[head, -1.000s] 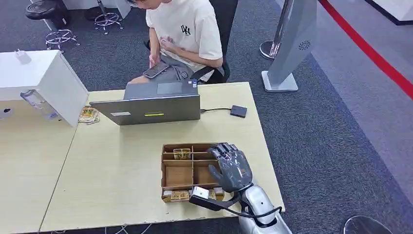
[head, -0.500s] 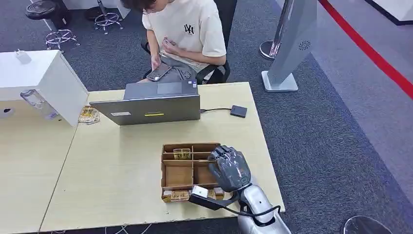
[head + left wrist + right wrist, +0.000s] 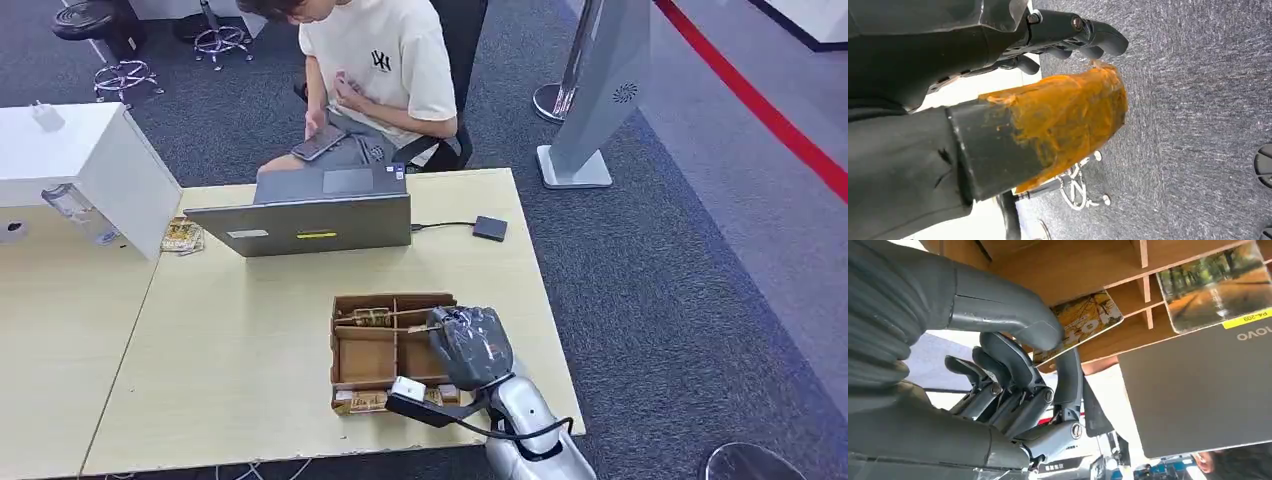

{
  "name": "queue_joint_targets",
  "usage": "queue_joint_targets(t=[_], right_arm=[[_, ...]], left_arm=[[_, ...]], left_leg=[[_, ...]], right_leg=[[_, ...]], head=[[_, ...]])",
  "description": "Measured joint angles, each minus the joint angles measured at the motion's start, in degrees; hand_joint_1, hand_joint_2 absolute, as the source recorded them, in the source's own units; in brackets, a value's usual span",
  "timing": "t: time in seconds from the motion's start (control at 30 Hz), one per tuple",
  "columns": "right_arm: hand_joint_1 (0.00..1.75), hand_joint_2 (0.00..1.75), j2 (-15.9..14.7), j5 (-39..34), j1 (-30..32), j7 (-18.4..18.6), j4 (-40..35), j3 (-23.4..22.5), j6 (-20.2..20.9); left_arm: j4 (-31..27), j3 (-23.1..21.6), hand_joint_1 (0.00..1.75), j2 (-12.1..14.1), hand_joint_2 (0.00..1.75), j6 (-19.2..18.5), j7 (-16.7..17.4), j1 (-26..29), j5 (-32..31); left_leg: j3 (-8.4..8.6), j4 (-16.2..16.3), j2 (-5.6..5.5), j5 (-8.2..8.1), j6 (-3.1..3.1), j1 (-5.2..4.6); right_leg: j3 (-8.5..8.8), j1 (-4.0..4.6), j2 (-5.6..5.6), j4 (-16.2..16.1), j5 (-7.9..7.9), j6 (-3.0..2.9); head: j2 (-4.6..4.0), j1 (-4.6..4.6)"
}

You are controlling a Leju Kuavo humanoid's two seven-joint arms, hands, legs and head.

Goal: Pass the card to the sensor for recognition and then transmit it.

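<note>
My right hand (image 3: 470,346) is curled down into the right side of the wooden divided tray (image 3: 335,352) on the table. Close up, its thumb and a finger pinch a card (image 3: 1083,320) with a yellow autumn picture, tilted against the tray's (image 3: 1088,265) dividers. Another picture card (image 3: 1215,286) lies in a neighbouring compartment, which in the head view is the card (image 3: 373,317) at the tray's far left. The sensor (image 3: 489,228), a small dark square box on a cable, sits right of the laptop. My left hand (image 3: 998,60) hangs over grey carpet, its thumb wrapped in orange tape, holding nothing.
A grey laptop (image 3: 315,225) stands open behind the tray, facing a seated person (image 3: 380,70) who holds a phone. A white box (image 3: 90,160) and a card stack (image 3: 181,235) are at the far left. More cards (image 3: 362,402) lie along the tray's near edge.
My right hand's fingers have gone from spread over the tray to curled down into it, closing on a card. The person has shifted in the chair.
</note>
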Motion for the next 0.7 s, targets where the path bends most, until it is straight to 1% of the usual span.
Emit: queue_joint_targets(t=[0.07,0.17,0.2,0.23,0.27,0.33,0.4,0.47,0.63,0.7], right_arm=[[1.75,1.75,0.0,-0.5,0.0,0.0,0.0,0.1,0.0],[1.75,1.75,0.0,-3.0,0.0,-1.1,-0.4,0.1,0.0],[1.75,1.75,0.0,-5.5,0.1,-1.9,-0.7,0.1,0.0],[1.75,1.75,0.0,-10.2,0.2,-2.7,-1.4,0.1,0.0],[1.75,1.75,-0.1,-14.4,0.3,-2.8,-2.5,0.4,0.0],[1.75,1.75,-0.3,-20.7,0.5,-3.4,-4.6,0.7,0.5],[1.75,1.75,-0.7,-29.4,1.1,-4.7,-8.1,0.7,3.1],[1.75,1.75,-0.8,-35.7,1.6,-5.5,-11.5,0.7,5.3],[1.75,1.75,-1.3,-37.7,2.2,-5.9,-16.5,0.7,6.4],[1.75,1.75,-1.4,-40.6,2.5,-7.0,-17.6,0.6,7.1]], left_arm=[[0.0,0.0,0.0,0.0,0.0,0.0,0.0,0.0,0.0],[0.0,0.0,0.0,0.0,0.0,0.0,0.0,0.0,0.0],[0.0,0.0,0.0,0.0,0.0,0.0,0.0,0.0,0.0],[0.0,0.0,0.0,0.0,0.0,0.0,0.0,0.0,0.2],[0.0,0.0,0.0,0.0,0.0,0.0,-0.1,0.0,0.3],[0.0,0.0,0.0,0.0,0.0,0.0,-0.1,0.0,0.4],[0.0,0.0,0.0,0.0,0.0,0.1,-0.4,0.0,0.4],[0.0,0.1,0.0,-0.1,0.0,0.1,-0.5,0.1,0.5],[0.0,0.2,0.0,-0.1,0.0,0.2,-0.6,0.1,0.6],[0.0,0.3,0.0,-0.1,0.0,0.2,-0.6,0.1,0.7]], left_leg=[[0.0,0.0,0.0,0.0,0.0,0.0],[0.0,0.0,0.0,0.0,0.0,0.0],[0.0,0.0,0.0,0.0,0.0,0.0],[0.0,0.0,0.0,0.0,0.0,0.0],[0.0,0.0,0.0,0.0,0.0,0.0],[0.01,0.0,0.0,0.0,0.0,-0.01],[0.0,0.0,0.0,0.0,0.0,-0.01],[0.0,0.0,0.0,0.0,0.0,-0.01],[0.0,0.0,0.01,0.0,0.0,0.0],[0.01,0.0,0.01,0.0,0.0,0.0]], right_leg=[[0.0,0.0,0.0,0.0,0.0,0.0],[0.0,0.0,0.0,0.0,0.0,0.0],[0.0,0.0,0.0,0.0,0.0,0.0],[0.0,0.0,0.0,0.0,0.0,0.0],[0.0,0.0,0.0,0.0,0.0,0.0],[-0.01,0.0,0.0,0.0,0.0,0.0],[-0.01,-0.01,0.0,0.0,0.0,0.0],[-0.01,-0.01,0.0,0.0,0.0,0.0],[-0.01,0.0,0.01,0.0,0.0,0.0],[-0.01,0.0,0.01,0.0,0.0,0.0]], head=[[0.0,0.0],[0.0,0.0],[0.0,-0.02],[0.0,0.0],[0.0,-0.02],[0.0,-0.02],[0.0,-0.02],[0.0,-0.02],[0.0,-0.02],[0.0,0.0]])
